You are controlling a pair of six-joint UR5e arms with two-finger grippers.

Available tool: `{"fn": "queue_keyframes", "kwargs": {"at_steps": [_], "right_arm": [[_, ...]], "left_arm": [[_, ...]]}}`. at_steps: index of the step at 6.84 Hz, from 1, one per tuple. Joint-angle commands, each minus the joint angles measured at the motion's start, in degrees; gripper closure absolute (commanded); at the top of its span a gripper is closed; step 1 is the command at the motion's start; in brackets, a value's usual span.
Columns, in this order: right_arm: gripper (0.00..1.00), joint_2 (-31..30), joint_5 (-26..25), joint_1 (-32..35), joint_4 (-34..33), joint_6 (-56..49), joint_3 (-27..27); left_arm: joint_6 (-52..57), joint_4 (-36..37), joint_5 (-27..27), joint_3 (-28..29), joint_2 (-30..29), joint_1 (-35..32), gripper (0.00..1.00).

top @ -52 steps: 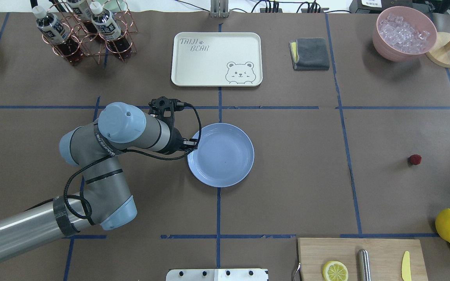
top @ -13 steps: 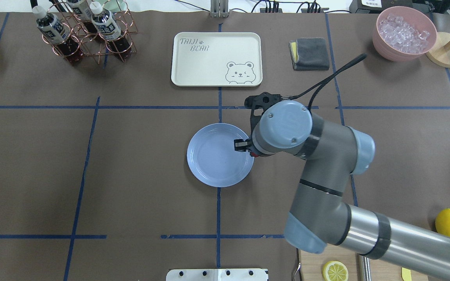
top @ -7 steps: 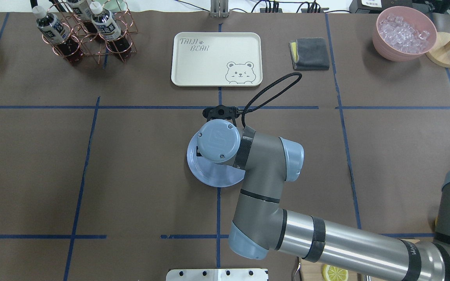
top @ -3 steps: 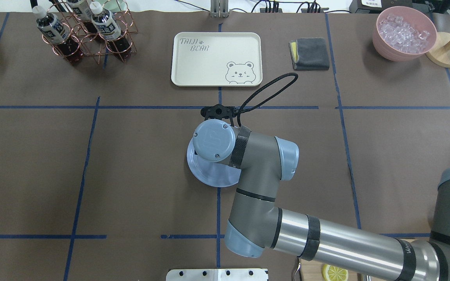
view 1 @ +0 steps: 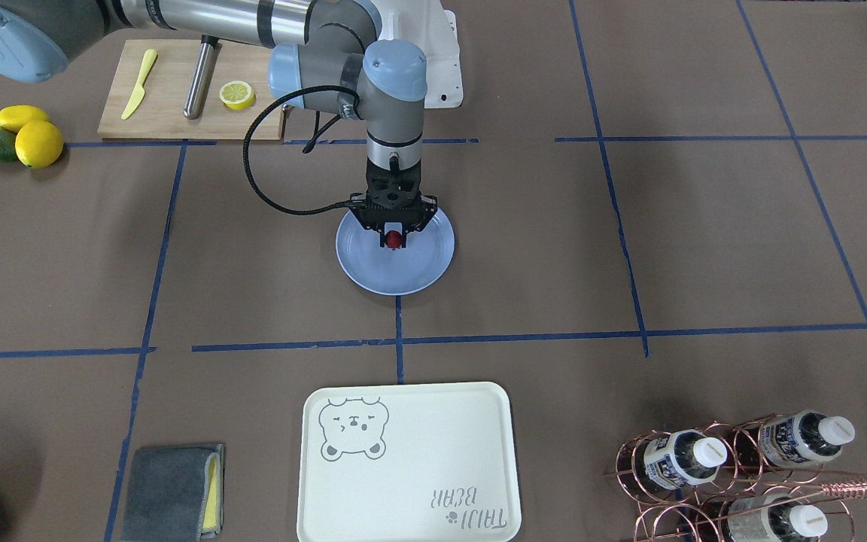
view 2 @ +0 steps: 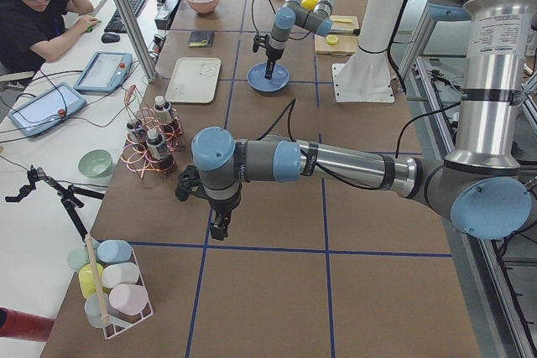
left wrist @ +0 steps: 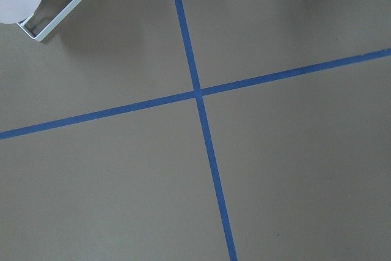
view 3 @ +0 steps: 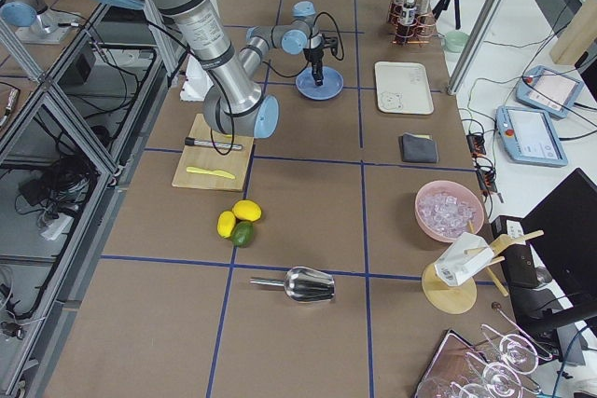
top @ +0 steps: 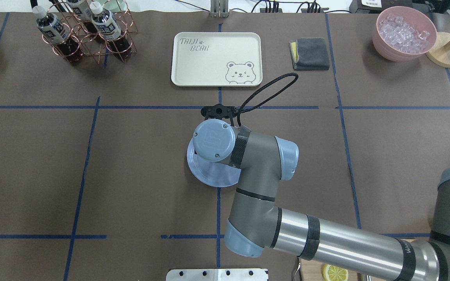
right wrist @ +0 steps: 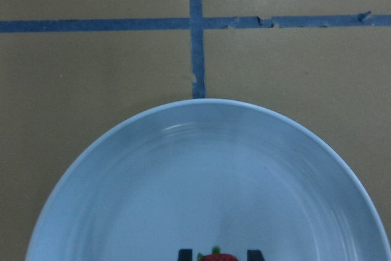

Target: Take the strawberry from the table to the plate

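Scene: a brown counter marked into rectangles by blue tape, with two robot arms, seen from several cameras.
Right claw: points straight down over the plate, its fingertips narrowed to either side of the strawberry. It appears to be letting go of the berry rather than gripping it.
Strawberry: a tiny red berry with a speck of green, between the right claw's fingertips, low over the plate's inner floor. Whether it touches the plate cannot be told.
Plate: round, light blue and glossy, lying flat near the middle of the counter, just beside a crossing of tape lines. In the overhead view the right arm's wrist hides most of it.
Left claw: hangs over bare counter well apart from the plate, likely parked so the right arm has room. I cannot tell whether it is wide or narrow.
Step in hand: judged to be the release, with the carry done and only the letting go left.
Why held low: a short drop should keep the small berry from rolling off the shallow rim.
Nearby: a cream bear tray sits apart from the plate and plays no part.
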Motion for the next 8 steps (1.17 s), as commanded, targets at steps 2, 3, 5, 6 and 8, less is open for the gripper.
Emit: {"fn": "queue_keyframes", "kwargs": {"at_steps": [2,3,5,6,8], "right_arm": [[0.00,0.15,0.24,0.09,-0.03,0.47,0.34],[0.00,0.06,0.77,1.22,-0.30,-0.23,1.13],[0.00,-2.20,10.21,10.49,-0.74,-6.78,4.99],[0.00,-6.75,15.22,16.64,-0.74,-14.66,8.40],[0.00,-17.38,26.64,30.34,-0.74,-35.62,13.34]], "left_arm": [[0.00,0.00,0.00,0.07,-0.01,0.00,0.00],[0.00,0.00,0.00,0.07,-0.01,0.00,0.00],[-0.18,0.61,0.26,1.12,-0.01,0.00,0.00],[-0.18,0.88,0.35,0.86,0.16,0.00,0.00],[-0.26,0.88,0.35,1.21,0.16,0.00,0.00]]}}
